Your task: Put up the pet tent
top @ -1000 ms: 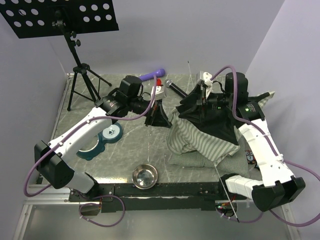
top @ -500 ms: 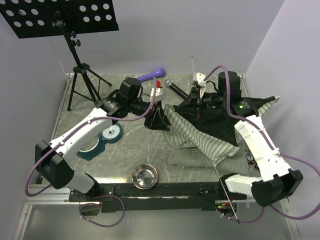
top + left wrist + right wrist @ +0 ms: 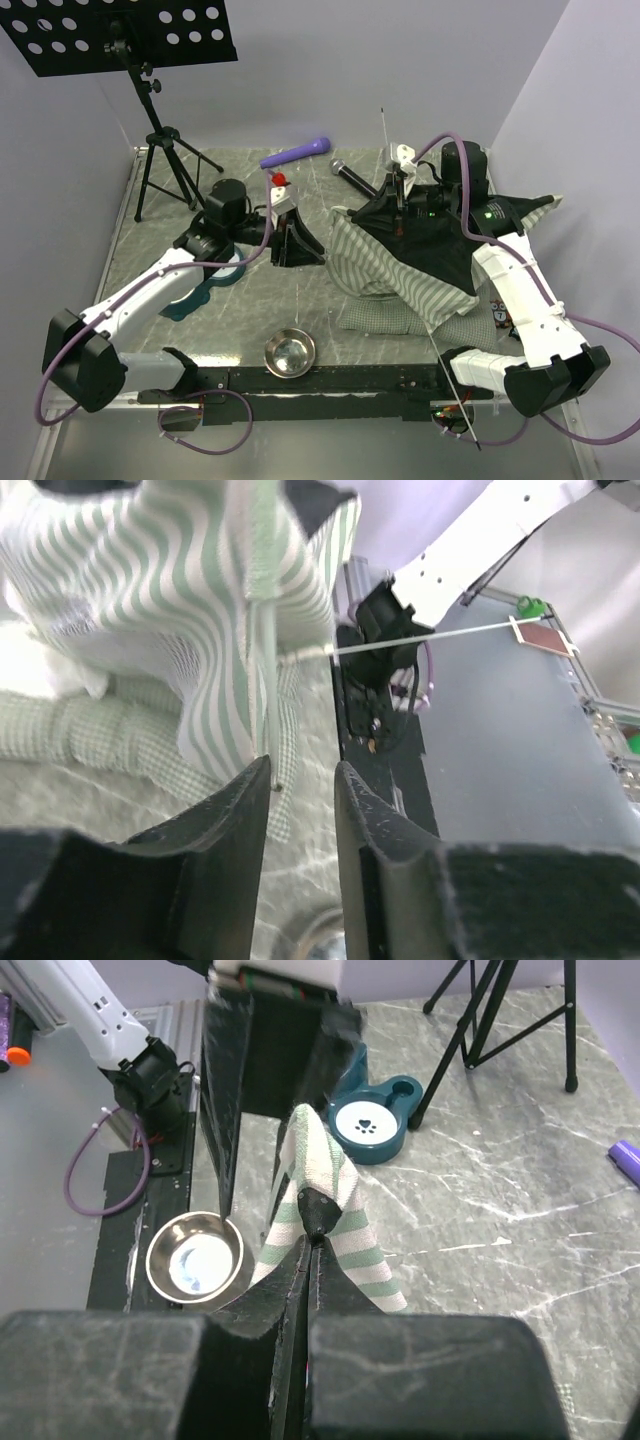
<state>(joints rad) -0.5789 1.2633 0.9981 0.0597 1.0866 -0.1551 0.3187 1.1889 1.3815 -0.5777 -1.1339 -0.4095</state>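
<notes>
Closest to you, by the near edge of the table [image 3: 300,300], sits the steel bowl [image 3: 289,352]. Left of it and a little further in is the teal bowl holder [image 3: 370,1150], partly under your left arm.

To the right of the bowl lies the cushion mat [image 3: 385,318], flat on the table. The pet tent [image 3: 395,265] is heaped over its far part, with striped fabric in front and dark lining spread behind and running out to the right.

Your left gripper [image 3: 302,775] is held high just left of the tent, pointing at it. Its fingers stand a little apart with nothing between them. A thin pole [image 3: 268,680] running down the striped cloth ends just beyond their tips.

Further in, your right gripper [image 3: 308,1260] is over the tent's far left part. Its fingers are pressed together on a fold of striped fabric that ends in a dark tip, and the cloth rises to a peak there.

Behind it lie a microphone [image 3: 352,177] and a purple tube [image 3: 296,152], near each other. In the far left corner the music stand [image 3: 120,35] stands on its tripod.
</notes>
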